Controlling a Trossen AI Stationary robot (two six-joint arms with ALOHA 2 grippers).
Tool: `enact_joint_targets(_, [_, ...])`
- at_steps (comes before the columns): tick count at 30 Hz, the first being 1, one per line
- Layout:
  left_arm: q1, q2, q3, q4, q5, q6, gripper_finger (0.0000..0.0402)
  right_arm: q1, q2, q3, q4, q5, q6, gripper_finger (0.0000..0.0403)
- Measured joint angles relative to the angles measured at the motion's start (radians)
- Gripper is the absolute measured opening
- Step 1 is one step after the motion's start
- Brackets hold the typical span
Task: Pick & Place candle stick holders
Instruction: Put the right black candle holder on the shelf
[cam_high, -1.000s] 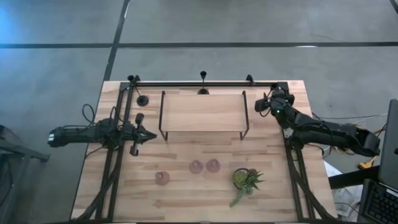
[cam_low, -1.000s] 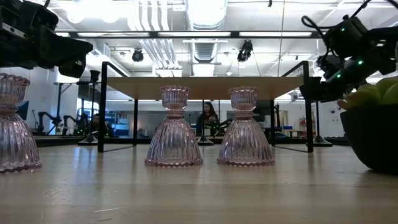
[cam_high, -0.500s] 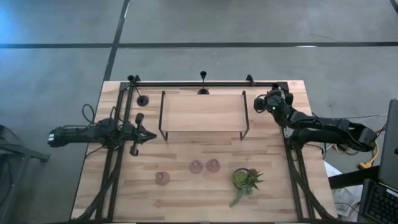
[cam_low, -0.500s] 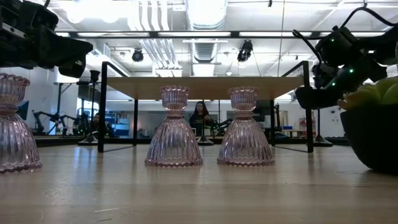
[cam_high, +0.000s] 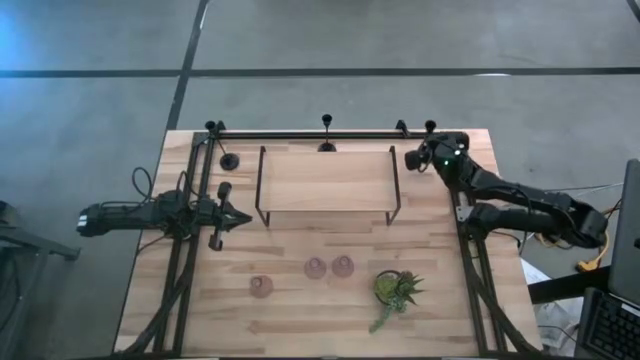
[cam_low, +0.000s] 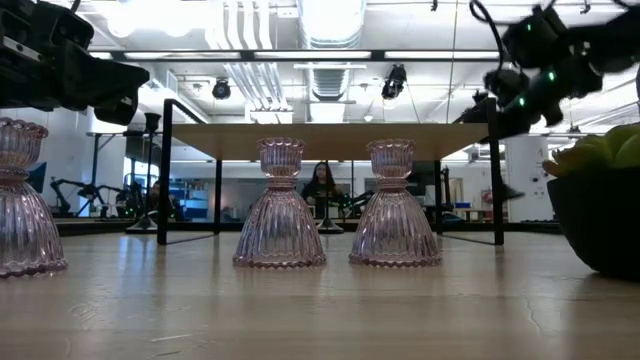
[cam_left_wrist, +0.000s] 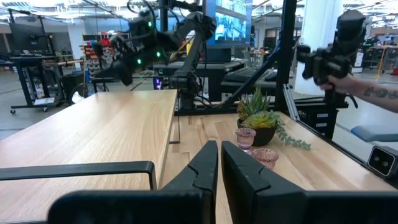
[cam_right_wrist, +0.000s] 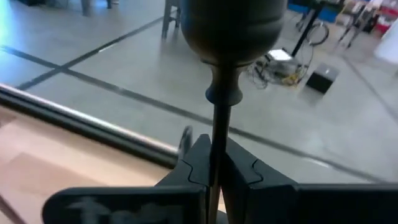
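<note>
A slim black metal candle stick holder (cam_right_wrist: 217, 118) is clenched upright in the right claw (cam_right_wrist: 214, 163), apparently raised near the tabletop's (cam_high: 300, 320) far right corner. The left claw (cam_left_wrist: 219, 163) is held clenched, empty, by the left edge.

The desk (cam_high: 300, 320) is pale blond wood with a fine straight grain, and the raised shelf (cam_high: 325, 180) over it is the same light wood on thin black legs. Three glass holders (cam_low: 279, 205) are a faint translucent pink, ribbed in vertical lines. The candle stick holder (cam_right_wrist: 227, 37) in the right gripper (cam_right_wrist: 214, 168) is plain matt black, like the one standing at the far edge (cam_high: 326, 122). Both arms are dark, the right one (cam_low: 540, 60) dotted with small green lights. The potted plant (cam_high: 396, 290) is yellow-green in a dark pot. The floor (cam_high: 400, 40) is grey, crossed by dark lines.
</note>
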Motion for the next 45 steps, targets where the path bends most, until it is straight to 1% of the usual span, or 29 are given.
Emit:
enact_joint_targets(2, [0.000, 0.000, 0.000, 0.000, 0.000, 0.000, 0.0026, 0.000, -0.013, 0.060, -0.052, 0.016, -0.044, 0.0010])
enact_joint_targets(5, [0.000, 0.000, 0.000, 0.000, 0.000, 0.000, 0.0026, 0.002, -0.032, 0.146, -0.083, 0.012, -0.110, 0.0010])
enact_joint_targets(7, [0.000, 0.000, 0.000, 0.000, 0.000, 0.000, 0.0026, 0.003, -0.039, 0.202, -0.095, -0.033, -0.157, 0.0010])
enact_joint_targets(12, [0.000, 0.000, 0.000, 0.000, 0.000, 0.000, 0.0026, 0.010, -0.040, 0.338, -0.144, -0.207, -0.200, 0.0009])
enact_joint_targets(14, [0.000, 0.000, 0.000, 0.000, 0.000, 0.000, 0.0026, 0.018, -0.035, 0.382, -0.169, -0.296, -0.199, 0.0009])
enact_joint_targets(21, [0.000, 0.000, 0.000, 0.000, 0.000, 0.000, 0.0026, 0.039, 0.009, 0.478, -0.233, -0.661, -0.118, 0.0009])
enact_joint_targets(23, [0.000, 0.000, 0.000, 0.000, 0.000, 0.000, 0.0026, 0.039, 0.037, 0.496, -0.252, -0.728, -0.093, 0.0009])
enact_joint_targets(27, [0.000, 0.000, 0.000, 0.000, 0.000, 0.000, 0.0026, 0.045, 0.103, 0.530, -0.305, -0.763, -0.079, 0.0009])
enact_joint_targets(32, [0.000, 0.000, 0.000, 0.000, 0.000, 0.000, 0.0026, 0.067, 0.158, 0.553, -0.295, -0.828, -0.081, 0.0009])
enact_joint_targets(45, [0.000, 0.000, 0.000, 0.000, 0.000, 0.000, 0.0026, 0.075, 0.213, 0.547, -0.290, -0.830, -0.091, 0.0009])
